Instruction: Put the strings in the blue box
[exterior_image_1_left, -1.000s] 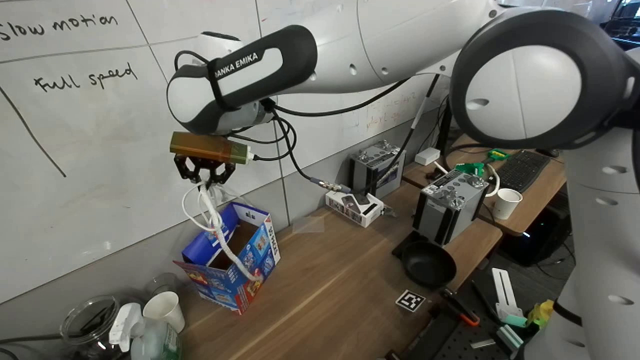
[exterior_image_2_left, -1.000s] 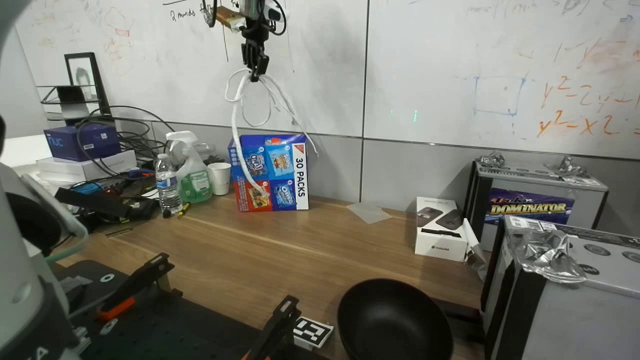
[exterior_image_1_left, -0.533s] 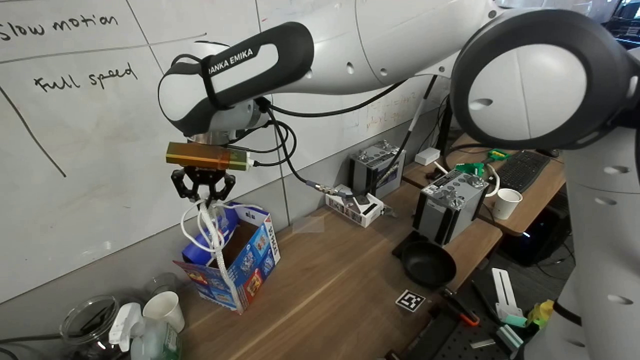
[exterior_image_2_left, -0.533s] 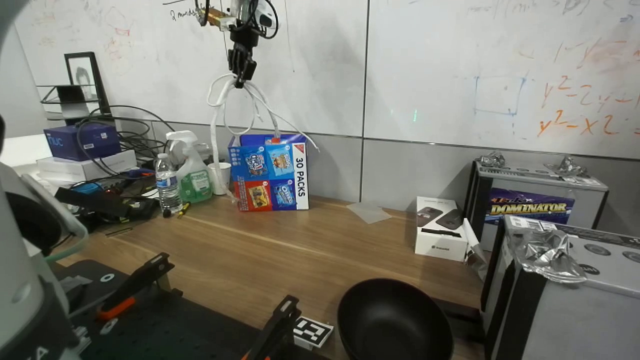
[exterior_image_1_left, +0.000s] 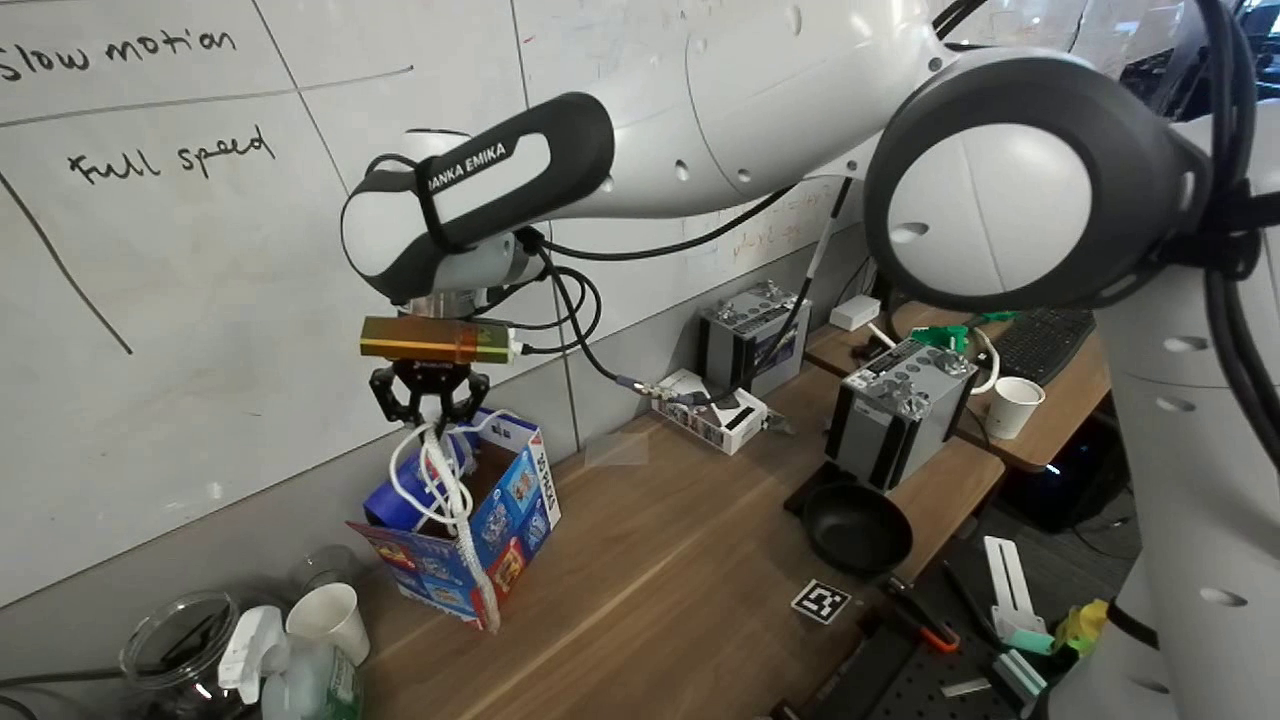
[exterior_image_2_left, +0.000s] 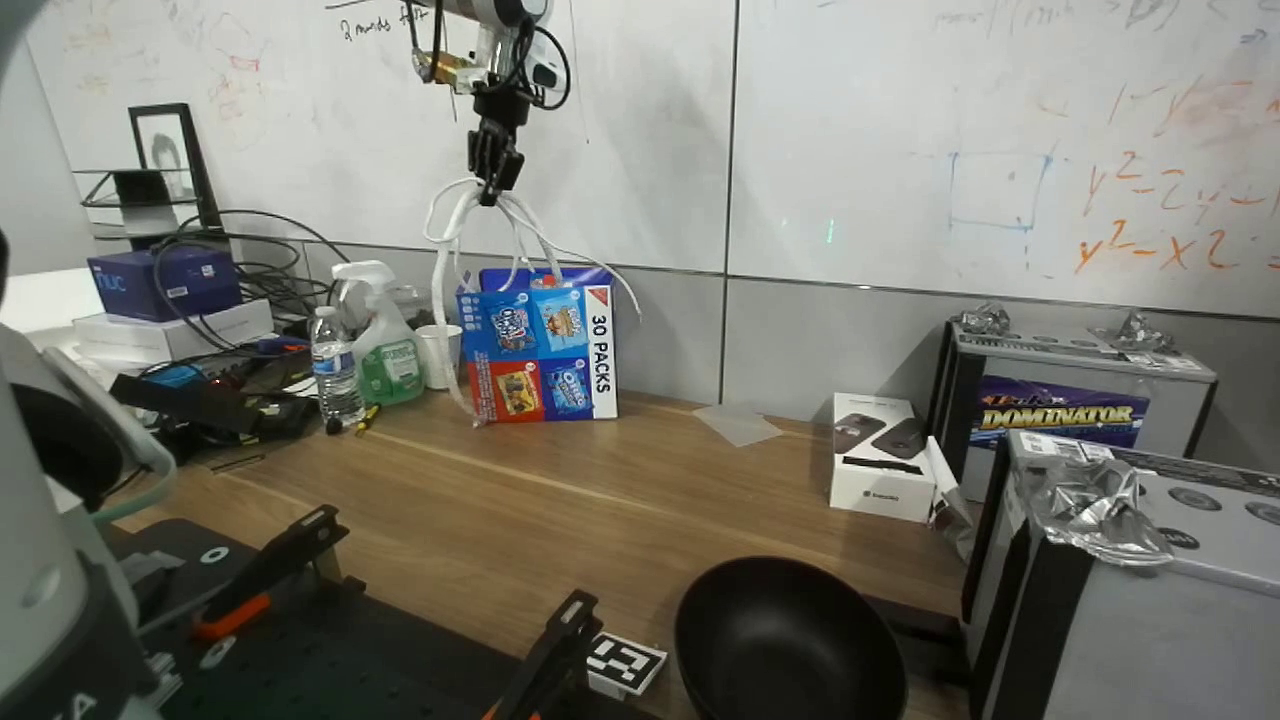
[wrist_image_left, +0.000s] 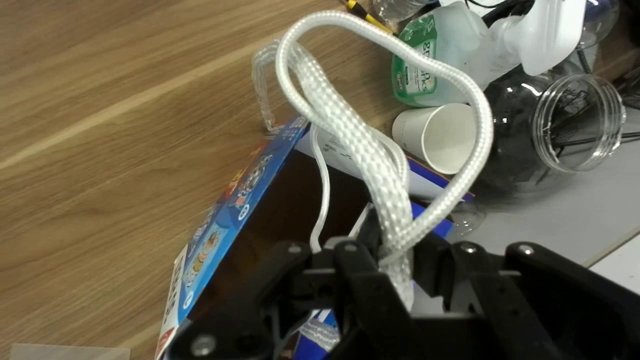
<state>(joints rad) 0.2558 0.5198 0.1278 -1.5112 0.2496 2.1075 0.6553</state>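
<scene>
"strings (wrist_image_left: 367, 155) first: where are they, and what's the pincer (exterior_image_1_left: 432, 425) doing?"

"clamped on them. it hangs above the open-topped blue snack box (exterior_image_2_left: 545, 345), toward the side where the white paper cup (exterior_image_1_left: 331, 622) stands, with some loops dangling over the opening."

"so i just let go?"

"i wouldn't. the long tail (exterior_image_1_left: 484, 590) hangs outside, down by a corner of the box; whether it touches the cardboard, i can't tell. let go now and it probably stays draped over the rim. better to lift until its end clears, shift toward the middle of the opening, then lower it tail first and let the loops pile on top."

"and that thin strand (exterior_image_2_left: 622, 282) that seems to poke past the '30 packs' side?"

"it looks springy, so go deep before letting go. don't snag a flap, though; the box is probably light and could slide on the table (exterior_image_2_left: 600, 480)."

"what's different from a second ago?"

"the pincer is lower in both exterior views, and the loops with it. back then the tail crosses the printed front panel; now it dangles by the corner. the box is in the same spot."
</scene>
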